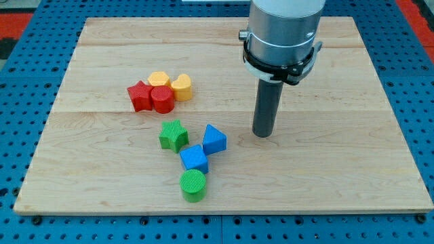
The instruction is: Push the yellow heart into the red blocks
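From the one camera, the yellow heart (181, 87) sits left of centre on the wooden board (352, 81), touching the red cylinder (161, 99); which way its point faces I cannot tell. A red star (140, 95) and a yellow hexagon (159, 79) crowd the same cluster. My tip (263, 133) rests well right of it; it has no jaws. Nearer lie a green star (173, 135), blue triangle (214, 139), blue cube (194, 158) and green cylinder (193, 185).

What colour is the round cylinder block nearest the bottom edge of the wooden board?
Green: the ribbed green cylinder, clearest in the camera view, just below the blue cube.
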{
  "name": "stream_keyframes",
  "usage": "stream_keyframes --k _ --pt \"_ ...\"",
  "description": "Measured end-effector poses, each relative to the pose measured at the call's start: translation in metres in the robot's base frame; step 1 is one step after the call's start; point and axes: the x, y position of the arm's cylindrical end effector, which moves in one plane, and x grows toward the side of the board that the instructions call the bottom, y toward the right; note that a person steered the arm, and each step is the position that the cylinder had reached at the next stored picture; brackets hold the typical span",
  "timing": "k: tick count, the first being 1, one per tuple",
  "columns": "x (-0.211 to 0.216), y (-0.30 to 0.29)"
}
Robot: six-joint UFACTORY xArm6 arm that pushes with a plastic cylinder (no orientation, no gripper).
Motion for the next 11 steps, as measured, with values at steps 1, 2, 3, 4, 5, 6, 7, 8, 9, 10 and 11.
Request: stream_keyframes --k 1,2,3,4,5,6,7,8,9,10,11 --pt "0.000 0.000" --pt "0.000 0.000" --pt "0.000 0.000" --pt "-0.001 0.003" --pt "-0.029 -0.001" --pt "-0.041 -0.008" --pt "-0.064 -0.048" --pt "-0.109 -0.078" --pt "-0.112 -0.109" --pt "-0.090 -0.171" --pt "-0.061 -0.188"
